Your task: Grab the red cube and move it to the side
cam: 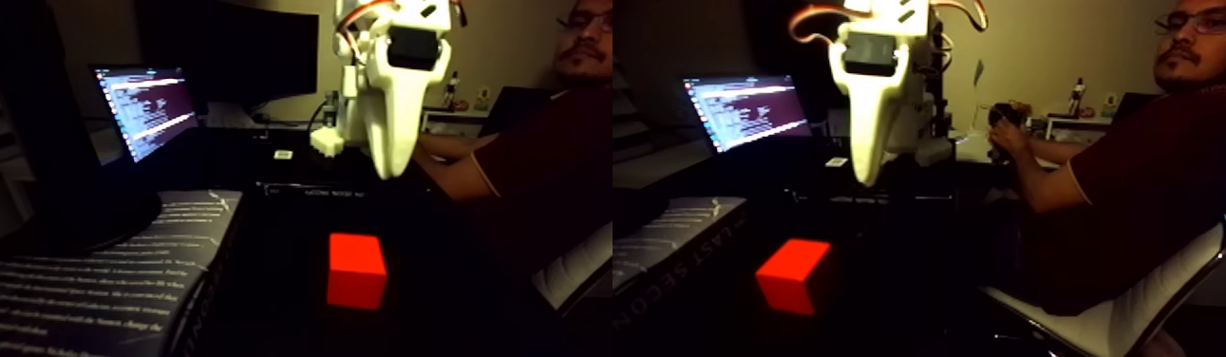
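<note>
In the fixed view, a side-by-side pair, the cube (356, 271) is a smooth, matte red block resting on the dark bench (288, 313), apart from everything. The white plastic tool (389, 171) hangs above and behind it, tapering to a point, holding nothing; how far it is open I cannot tell. A book (88, 285) lies left, a lit laptop (145, 109) behind, a person (544, 161) right.
</note>
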